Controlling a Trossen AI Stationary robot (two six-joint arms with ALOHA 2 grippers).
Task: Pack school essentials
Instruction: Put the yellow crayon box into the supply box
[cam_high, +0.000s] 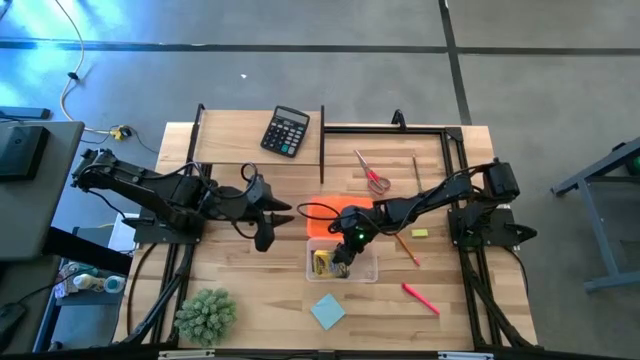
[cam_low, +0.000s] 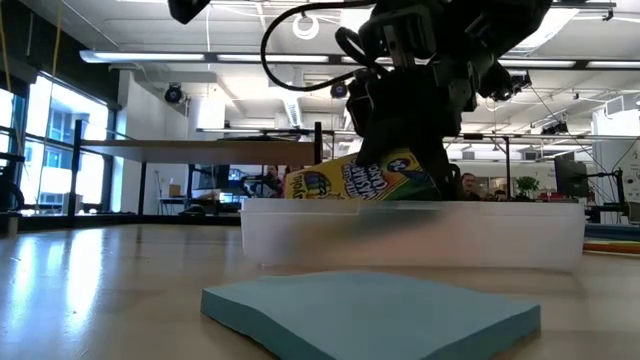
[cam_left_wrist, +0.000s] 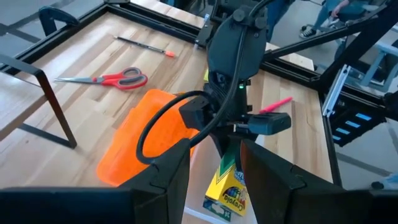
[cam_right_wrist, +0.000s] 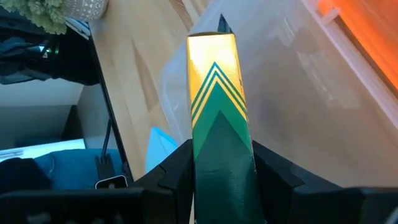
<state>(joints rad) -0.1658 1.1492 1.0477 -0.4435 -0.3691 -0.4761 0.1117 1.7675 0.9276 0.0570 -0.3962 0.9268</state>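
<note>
A clear plastic box (cam_high: 368, 270) stands at the table's middle, beside its orange lid (cam_high: 325, 218). My right gripper (cam_high: 345, 255) reaches down into the box, shut on the yellow-green crayon pack (cam_low: 360, 182). The red-handled scissors (cam_high: 372, 172) and a thin pencil (cam_high: 415, 170) lie flat at the far right. The yellow eraser (cam_high: 419, 233) and the red pen (cam_high: 421, 298) lie right of the box. The light-blue note pad (cam_high: 327, 311) lies in front of it. My left gripper (cam_high: 268, 222) hovers open, left of the lid, holding nothing. My right gripper pinches the crayon pack between its two fingers at the pack's green upper end (cam_right_wrist: 221, 140), one finger on each broad face. The fingers slant down from the table's right side. The pack sits tilted, its lower end (cam_left_wrist: 224, 202) inside the clear box.
A black calculator (cam_high: 286, 131) lies at the far edge and a green spiky plant (cam_high: 207, 315) stands at the near left corner. An orange pencil (cam_high: 405, 247) lies right of the box. A black metal frame (cam_high: 322, 140) stands across the far half.
</note>
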